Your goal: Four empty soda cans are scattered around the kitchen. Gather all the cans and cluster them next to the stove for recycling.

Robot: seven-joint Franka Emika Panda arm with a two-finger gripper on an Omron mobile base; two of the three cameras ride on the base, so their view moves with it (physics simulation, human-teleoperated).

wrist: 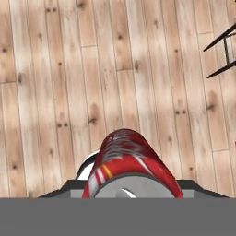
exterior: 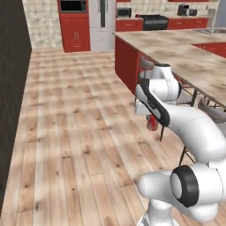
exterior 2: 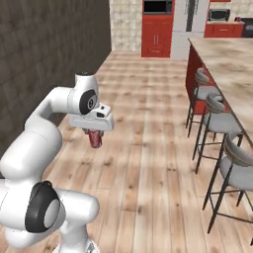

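A red soda can point(exterior 2: 95, 140) with a silver top hangs upright above the wood plank floor, and my gripper point(exterior 2: 94, 133) is shut on it from above. In the left base view the same can point(exterior: 152, 123) peeks out below the hand, beside the island's red side. The hand view looks down along the can point(wrist: 131, 159), whose red body and silver top lie between the finger tips, with floor planks beneath. The stove point(exterior: 153, 21) is a black cooktop far off at the back wall.
A long marble island counter point(exterior: 185, 53) runs along the right, with grey bar stools point(exterior 2: 210, 101) lined up at it. A dark wall point(exterior: 13, 88) bounds the left. A fridge point(exterior: 102, 22) and red cabinets point(exterior: 75, 28) stand at the back. Open floor lies between.
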